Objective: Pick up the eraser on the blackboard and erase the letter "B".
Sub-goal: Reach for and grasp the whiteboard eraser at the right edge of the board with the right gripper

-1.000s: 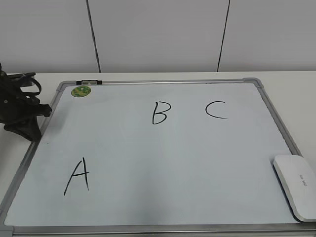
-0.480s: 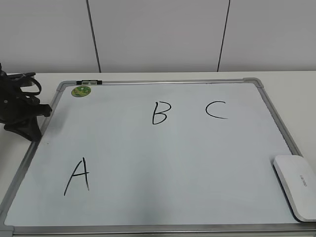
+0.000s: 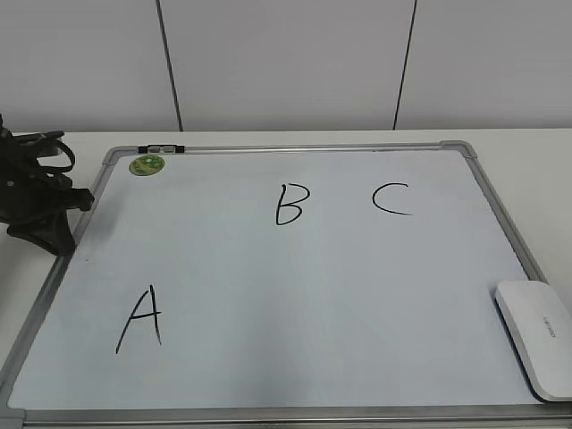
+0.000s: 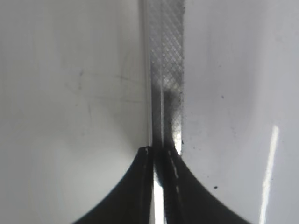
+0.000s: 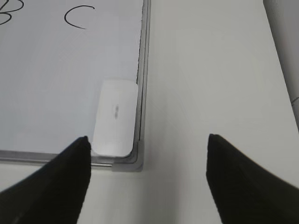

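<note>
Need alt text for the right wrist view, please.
The open right claw hovers above the table, its tips apart, near the white eraser lying in the blackboard corner. Letter C and part of the letter "B" show beyond.

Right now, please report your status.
Left hand shut on the frame edge, right hand open. White plastic eraser untouched. Black letter B intact, nothing blocking.
</note>
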